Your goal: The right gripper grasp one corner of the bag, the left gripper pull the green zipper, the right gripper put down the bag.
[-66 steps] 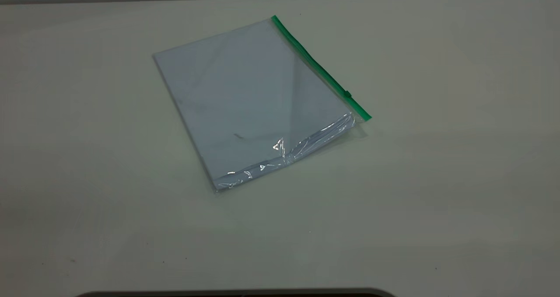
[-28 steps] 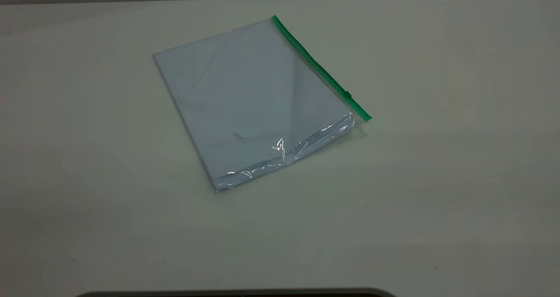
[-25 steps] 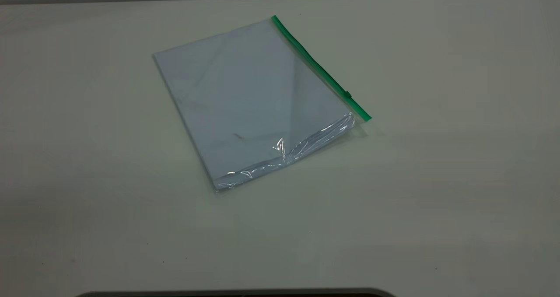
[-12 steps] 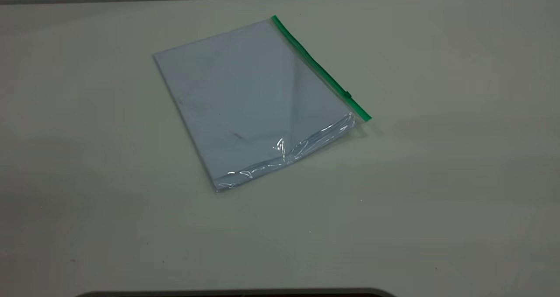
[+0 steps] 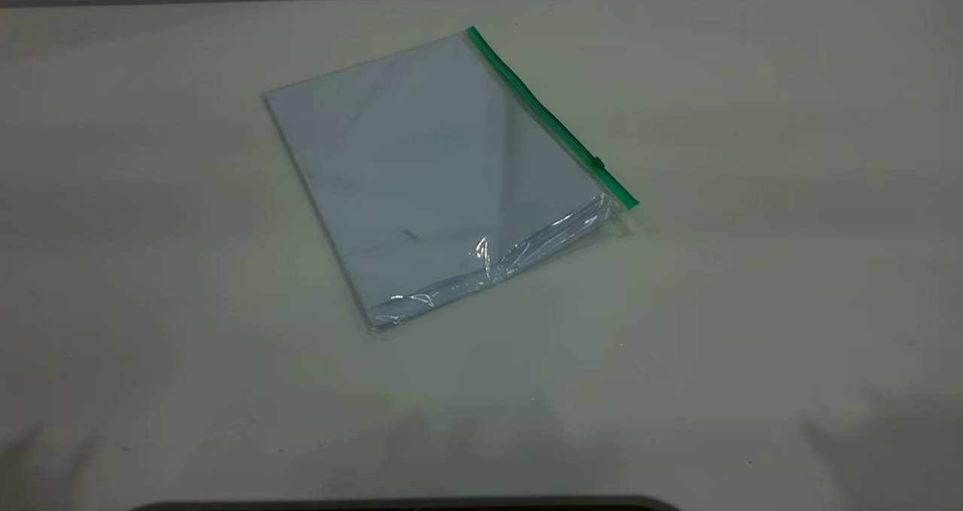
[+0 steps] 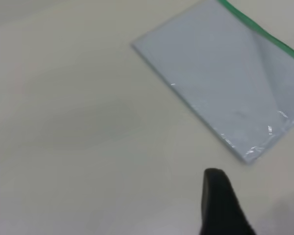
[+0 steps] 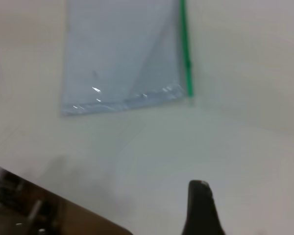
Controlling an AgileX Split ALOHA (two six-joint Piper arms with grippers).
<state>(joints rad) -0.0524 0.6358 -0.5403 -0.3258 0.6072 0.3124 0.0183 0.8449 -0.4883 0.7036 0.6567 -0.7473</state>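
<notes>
Pale, off-white tabletop [image 5: 752, 308] fills every view, with a grey wall strip along its far edge and a dark curved edge at the near side in the exterior view.

The bag [image 5: 436, 172] lies flat on the tabletop, turned at an angle, with pale blue-white sheets showing through the clear plastic. The green zipper [image 5: 549, 116] runs along one long edge. Its small slider tab [image 5: 598, 162] sits close to the end of the strip that meets the crinkled, glossy side edge [image 5: 496, 259]. That corner of the bag [image 5: 628, 202] rests on the tabletop and nothing touches it.

The left gripper [image 6: 259, 215] hovers over bare tabletop, its two black fingers [image 6: 220, 205] spread wide, with pale surface showing between them and nothing held. The bag [image 6: 225, 78] lies ahead of this gripper and well apart from it. Nearest to the gripper is the crinkled corner away from the green zipper [image 6: 264, 34], which runs along the bag's far side.

The right gripper [image 7: 202, 208] shows only as one black tapered part over bare tabletop, so I cannot tell whether it is wide or narrow. The bag [image 7: 120, 58] lies ahead of it, well apart. The green zipper [image 7: 184, 49] is on the side of the bag that lines up with the gripper, and the corner of the bag [image 7: 188, 94] is the part closest to it. A brown area off the tabletop edge sits to one side, too blurred to make out.
</notes>
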